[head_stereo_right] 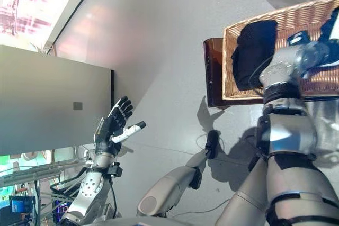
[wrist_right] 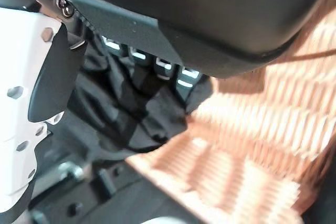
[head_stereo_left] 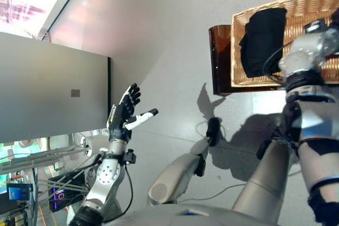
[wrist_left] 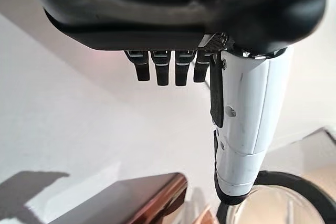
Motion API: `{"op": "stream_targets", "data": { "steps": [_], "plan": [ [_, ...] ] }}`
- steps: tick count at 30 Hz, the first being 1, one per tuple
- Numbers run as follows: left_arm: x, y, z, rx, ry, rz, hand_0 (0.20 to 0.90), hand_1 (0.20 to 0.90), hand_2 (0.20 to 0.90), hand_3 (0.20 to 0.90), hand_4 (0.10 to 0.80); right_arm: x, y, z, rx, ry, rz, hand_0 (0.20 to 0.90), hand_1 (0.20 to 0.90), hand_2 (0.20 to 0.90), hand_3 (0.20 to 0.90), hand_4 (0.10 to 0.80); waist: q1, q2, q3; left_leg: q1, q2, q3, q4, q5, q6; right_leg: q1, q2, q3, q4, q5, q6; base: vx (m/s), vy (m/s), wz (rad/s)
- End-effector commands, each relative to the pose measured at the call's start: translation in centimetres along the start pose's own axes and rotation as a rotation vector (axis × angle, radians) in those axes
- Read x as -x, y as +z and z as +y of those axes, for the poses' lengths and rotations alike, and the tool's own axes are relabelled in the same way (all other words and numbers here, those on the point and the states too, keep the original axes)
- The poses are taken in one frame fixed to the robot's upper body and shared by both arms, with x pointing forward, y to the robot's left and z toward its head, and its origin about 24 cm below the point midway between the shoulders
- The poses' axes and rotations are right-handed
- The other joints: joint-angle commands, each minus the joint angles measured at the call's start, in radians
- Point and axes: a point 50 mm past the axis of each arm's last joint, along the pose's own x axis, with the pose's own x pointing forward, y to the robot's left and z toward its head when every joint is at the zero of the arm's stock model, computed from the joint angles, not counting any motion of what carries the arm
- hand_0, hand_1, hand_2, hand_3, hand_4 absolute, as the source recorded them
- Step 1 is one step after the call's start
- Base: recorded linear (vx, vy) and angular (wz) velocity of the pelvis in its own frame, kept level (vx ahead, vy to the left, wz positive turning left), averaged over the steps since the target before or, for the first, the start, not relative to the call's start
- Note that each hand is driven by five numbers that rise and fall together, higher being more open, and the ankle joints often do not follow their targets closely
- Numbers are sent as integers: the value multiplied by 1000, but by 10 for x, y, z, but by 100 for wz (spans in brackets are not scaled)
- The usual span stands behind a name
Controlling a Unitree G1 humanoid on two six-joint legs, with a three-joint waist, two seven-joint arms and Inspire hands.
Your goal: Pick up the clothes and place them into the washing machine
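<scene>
A wicker basket (head_stereo_left: 236,51) stands on a brown stool (head_stereo_left: 219,62) at the upper right. In it lies a folded black garment (head_stereo_left: 262,38). My right arm reaches into the basket, and my right hand (head_stereo_right: 332,27) shows at the view's edge. In the right wrist view the right hand (wrist_right: 157,19) hangs over dark cloth (wrist_right: 131,124). Its fingers (wrist_right: 149,80) are straight and touch the cloth, with the white-covered thumb (wrist_right: 21,114) held apart. My left hand (head_stereo_left: 127,107) is raised and open beside the grey panel (head_stereo_left: 53,88) at the left, holding nothing.
Bare grey floor lies between the grey panel and the stool. Shelving with cables and small devices (head_stereo_left: 32,183) sits at the lower left. The left wrist view shows the stool's edge (wrist_left: 131,198) and a dark round rim (wrist_left: 283,182).
</scene>
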Motion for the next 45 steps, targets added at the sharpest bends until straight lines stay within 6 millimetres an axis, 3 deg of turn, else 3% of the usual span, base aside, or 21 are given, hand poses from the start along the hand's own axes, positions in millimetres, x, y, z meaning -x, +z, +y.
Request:
{"op": "stream_targets", "data": {
  "steps": [1, 3, 4, 6, 11, 13, 14, 17, 19, 20, 21, 22, 23, 25, 26, 27, 31, 35, 36, 39, 45],
  "plan": [
    [-10, 22, 24, -28, 71, -136, 900, 900, 900, 900, 800, 25, 151, 76, -124, 410, -603, 900, 900, 900, 900, 800, -59, -23, -31, 121, 30, 3, -6, -77, -36, 262, 58, 15, -356, 97, 70, 72, 50, -19],
    [-10, 21, 25, -35, 78, -129, 900, 900, 900, 900, 800, 29, 172, 76, -162, 401, -680, 900, 900, 900, 900, 800, -83, -32, -43, 137, 27, 16, -5, -81, -36, 300, 56, 9, -402, 109, 72, 44, 35, -15],
    [-10, 21, 25, -36, 78, -129, 900, 900, 900, 900, 800, 30, 172, 76, -162, 399, -682, 900, 900, 900, 900, 800, -83, -30, -41, 139, 28, 16, -6, -81, -36, 306, 57, 7, -408, 112, 72, 55, 62, -14],
    [-9, 17, 29, -46, 111, -113, 900, 900, 900, 900, 800, 40, 199, 75, -95, 371, -858, 900, 900, 900, 900, 800, -138, -39, -58, 167, 22, 45, -3, -89, -34, 366, 61, 14, -498, 155, 81, 50, 95, -9],
    [-7, 11, 37, -62, 147, -89, 900, 900, 900, 900, 800, 17, 215, 48, 69, 210, -949, 900, 900, 900, 900, 800, -185, -51, -83, 202, 21, 74, 5, -97, -28, 451, 62, 22, -612, 209, 87, 41, 53, -29],
    [-6, 9, 37, -71, 149, -82, 900, 900, 900, 900, 800, 10, 212, 40, 102, 183, -937, 900, 900, 900, 900, 800, -188, -58, -90, 210, 19, 82, 12, -104, -25, 475, 63, 24, -649, 225, 91, 18, 25, -21],
    [-6, 7, 38, -73, 158, -72, 900, 900, 900, 900, 800, -6, 193, 27, 226, 157, -878, 900, 900, 900, 900, 800, -198, -67, -100, 221, 17, 95, 15, -119, -14, 493, 69, 33, -678, 241, 96, 16, 0, -23],
    [-3, -1, 38, -56, 176, -34, 900, 900, 900, 900, 800, -25, 127, -4, 392, 188, -679, 900, 900, 900, 900, 800, -205, -85, -99, 241, 24, 128, 31, -144, 4, 517, 84, 56, -716, 270, 101, -11, -15, -28],
    [0, -6, 37, -51, 169, -10, 900, 900, 900, 900, 800, -35, 75, -42, 529, 175, -516, 900, 900, 900, 900, 800, -197, -104, -106, 253, 28, 143, 47, -156, 8, 540, 83, 63, -732, 279, 103, -28, -30, -44],
    [-1, -7, 36, -49, 166, -9, 900, 900, 900, 900, 800, -32, 50, -56, 572, 188, -446, 900, 900, 900, 900, 800, -195, -104, -106, 256, 30, 149, 52, -158, 10, 547, 82, 61, -734, 279, 103, -9, -10, -42],
    [1, -7, 37, -55, 167, -6, 900, 900, 900, 900, 800, -31, 47, -60, 574, 184, -441, 900, 900, 900, 900, 800, -197, -110, -107, 259, 31, 149, 53, -159, 10, 552, 82, 61, -736, 279, 103, -9, -13, -20],
    [2, -11, 37, -60, 165, 11, 900, 900, 900, 900, 800, -25, 5, -96, 620, 174, -283, 900, 900, 900, 900, 800, -196, -119, -109, 267, 34, 147, 64, -162, 14, 573, 80, 57, -739, 277, 101, -3, -28, -12],
    [2, -13, 37, -56, 170, 22, 900, 900, 900, 900, 800, -18, -19, -118, 686, 170, -200, 900, 900, 900, 900, 800, -186, -125, -113, 271, 36, 144, 66, -161, 15, 587, 77, 51, -742, 276, 101, -2, -46, -20],
    [6, -16, 40, -75, 177, 40, 900, 900, 900, 900, 800, -4, -48, -147, 734, 185, -76, 900, 900, 900, 900, 800, -189, -141, -116, 285, 40, 138, 64, -161, 17, 614, 75, 37, -753, 274, 101, 3, -44, -32],
    [6, -16, 41, -76, 177, 41, 900, 900, 900, 900, 800, -4, -48, -148, 735, 184, -76, 900, 900, 900, 900, 800, -191, -142, -115, 286, 40, 136, 64, -160, 17, 617, 75, 35, -754, 275, 101, 15, -45, -9],
    [7, -18, 45, -84, 194, 55, 900, 900, 900, 900, 800, 14, -75, -168, 810, 236, 34, 900, 900, 900, 900, 800, -183, -158, -117, 302, 45, 133, 60, -163, 18, 640, 72, 21, -758, 272, 100, 6, -50, 17],
    [15, -23, 57, -96, 254, 81, 900, 900, 900, 900, 800, 47, -108, -204, 879, 264, 182, 900, 900, 900, 900, 800, -174, -208, -121, 319, 56, 119, 45, -152, 17, 677, 74, -10, -792, 294, 100, -2, -54, 27],
    [17, -25, 63, -131, 266, 97, 900, 900, 900, 900, 800, 57, -121, -227, 1099, 293, 239, 900, 900, 900, 900, 800, -158, -256, -125, 336, 67, 104, 29, -149, 19, 709, 81, -35, -813, 308, 100, -10, -46, 16],
    [17, -24, 63, -132, 267, 97, 900, 900, 900, 900, 800, 57, -122, -226, 1099, 294, 240, 900, 900, 900, 900, 800, -160, -256, -123, 338, 67, 103, 28, -149, 19, 713, 81, -36, -815, 308, 100, -24, -89, 19],
    [19, -22, 69, -159, 275, 96, 900, 900, 900, 900, 800, 69, -139, -231, 1342, 426, 275, 900, 900, 900, 900, 800, -143, -306, -124, 351, 77, 96, 16, -150, 23, 735, 94, -54, -842, 329, 103, -16, -74, 8],
    [22, -18, 76, -173, 298, 89, 900, 900, 900, 900, 800, 75, -148, -237, 1588, 502, 267, 900, 900, 900, 900, 800, -111, -350, -128, 360, 87, 87, 20, -163, 35, 754, 103, -64, -847, 334, 108, -9, -30, -19]
  ]
}}
